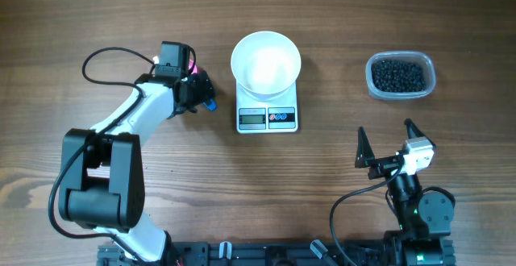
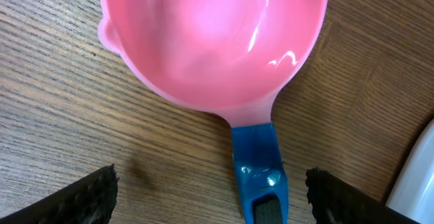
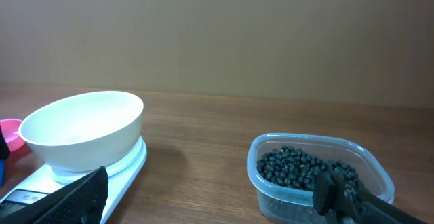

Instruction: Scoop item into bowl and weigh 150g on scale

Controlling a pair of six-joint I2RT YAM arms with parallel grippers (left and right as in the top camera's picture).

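A wooden table (image 1: 81, 24) fills the overhead view, its brown grain running left to right (paler, wavier streaks show toward the near left corner). Beyond its far edge, the right wrist view shows a plain tan wall (image 3: 217, 34), softly and evenly lit.

We cannot read the display (image 1: 252, 118) of the scale (image 1: 268, 118) from overhead: too small. The pink scoop (image 2: 217, 41) runs off the top and bottom edges at the left wrist, and overhead the left gripper (image 1: 197, 93) hides most of it.
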